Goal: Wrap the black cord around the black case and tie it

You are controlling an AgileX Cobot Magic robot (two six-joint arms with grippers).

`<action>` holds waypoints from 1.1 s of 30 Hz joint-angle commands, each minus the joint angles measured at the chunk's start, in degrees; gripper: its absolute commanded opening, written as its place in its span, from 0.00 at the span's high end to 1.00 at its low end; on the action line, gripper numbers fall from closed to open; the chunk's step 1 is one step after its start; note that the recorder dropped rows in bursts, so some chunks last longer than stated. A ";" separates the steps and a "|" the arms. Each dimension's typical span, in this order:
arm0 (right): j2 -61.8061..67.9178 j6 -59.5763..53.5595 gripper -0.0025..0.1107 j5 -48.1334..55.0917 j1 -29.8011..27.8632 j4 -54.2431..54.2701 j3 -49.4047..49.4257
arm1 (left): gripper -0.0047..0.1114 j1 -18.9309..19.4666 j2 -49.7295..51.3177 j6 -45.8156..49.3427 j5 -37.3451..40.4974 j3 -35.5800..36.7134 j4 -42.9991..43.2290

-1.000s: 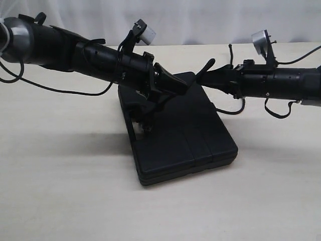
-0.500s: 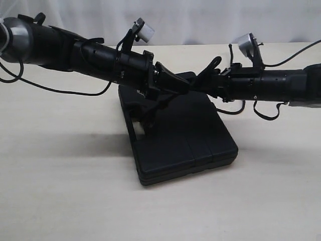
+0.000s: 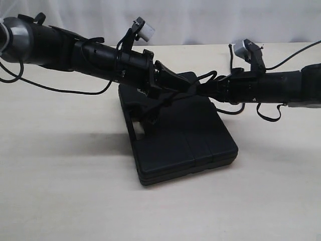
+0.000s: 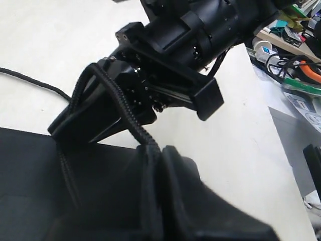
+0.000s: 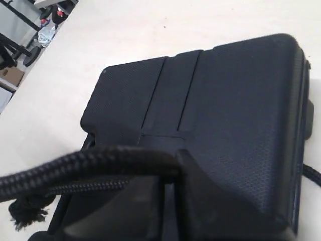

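Note:
The black case [image 3: 185, 135] lies flat on the table, its handle cutout [image 3: 139, 131] toward the left. Both grippers meet above its far edge. My left gripper [image 3: 187, 86] is shut on the black cord [image 4: 119, 98], which leaves its closed jaws [image 4: 159, 150] and loops over the other gripper's fingers [image 4: 95, 123]. My right gripper [image 3: 201, 90] is shut on the same cord [image 5: 90, 159] some way from its frayed, knotted end [image 5: 24, 213]. A strand of the cord [image 3: 159, 108] hangs down to the case [image 5: 230, 100]. Another strand trails off across the table [image 4: 30, 81].
The beige table [image 3: 60, 181] surrounds the case. Past the table edge, shelves with cables and clutter [image 4: 296, 55] show in the left wrist view. Robot cables [image 3: 273, 113] dangle under the right arm.
My right gripper has moved left to the left gripper's tips, rolled its wrist, and gone from open to shut on the cord. The left arm has held still.

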 commanded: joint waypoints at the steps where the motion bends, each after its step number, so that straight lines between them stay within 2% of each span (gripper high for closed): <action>1: 0.06 -2.26 0.94 -0.51 0.04 -2.38 -0.16 | 0.96 -0.03 -0.17 0.02 0.14 -0.33 -1.81; 5: 0.06 -2.39 0.90 -1.15 0.04 -4.32 -0.16 | 0.96 -0.03 -0.17 0.02 -1.87 -0.33 -1.81; 12: -0.54 -2.39 0.63 -3.47 0.04 -5.52 -0.16 | 0.96 -0.03 -0.17 0.02 -4.21 -0.33 -1.81; 18: -4.95 3.88 0.61 -11.31 0.04 -14.36 -0.16 | 0.96 -0.03 -0.17 0.21 -6.91 -0.33 -1.81; 22: -8.89 17.57 0.61 -19.17 0.04 -24.68 -0.16 | 0.96 -0.03 -0.17 0.21 -6.91 -0.33 -1.81; 24: -10.24 27.74 0.61 -23.67 -0.06 -31.94 -0.16 | 0.96 -0.03 -0.17 0.21 -6.91 -0.33 -1.81; 27: -10.65 46.03 0.61 -30.04 -0.06 -46.66 0.08 | 0.96 -0.03 -0.17 0.21 -6.91 -0.33 -1.81; 28: -9.67 55.68 0.61 -33.48 -0.06 -54.74 0.21 | 0.96 -0.03 -0.17 0.21 -6.91 -0.33 -1.81; 29: -8.89 59.69 0.61 -35.29 -0.06 -57.73 0.32 | 0.96 -0.03 -0.17 0.21 -6.91 -0.33 -1.81; 30: -7.03 63.48 0.61 -37.86 -0.06 -60.04 0.31 | 0.96 -0.03 -0.17 0.21 -6.91 -0.33 -1.81; 33: -2.20 63.77 0.61 -39.55 -0.06 -60.04 -4.45 | 0.96 -0.03 -0.17 0.18 -6.81 -0.33 -1.81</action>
